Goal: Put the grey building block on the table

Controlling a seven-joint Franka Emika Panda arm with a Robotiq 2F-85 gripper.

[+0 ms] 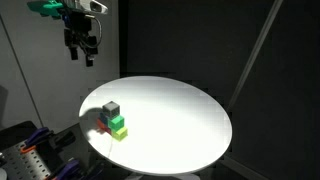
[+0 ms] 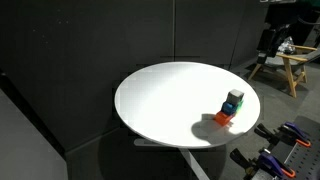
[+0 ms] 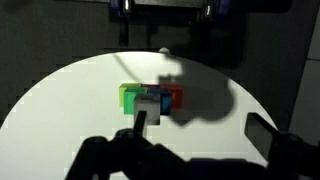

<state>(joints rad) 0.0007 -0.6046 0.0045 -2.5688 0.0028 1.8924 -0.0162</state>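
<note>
Fingers of the gripper (image 1: pixel 81 52) hang spread and empty, high above the table (image 1: pixel 180 112). One grey building block (image 1: pixel 111 107) tops a cluster well below them, with one green block (image 1: pixel 119 128) and one red block (image 1: pixel 104 124)

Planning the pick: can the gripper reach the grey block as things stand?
Probably yes. The grey building block sits atop the coloured blocks with nothing over it; the gripper hangs high above the table, only open air between.
</note>
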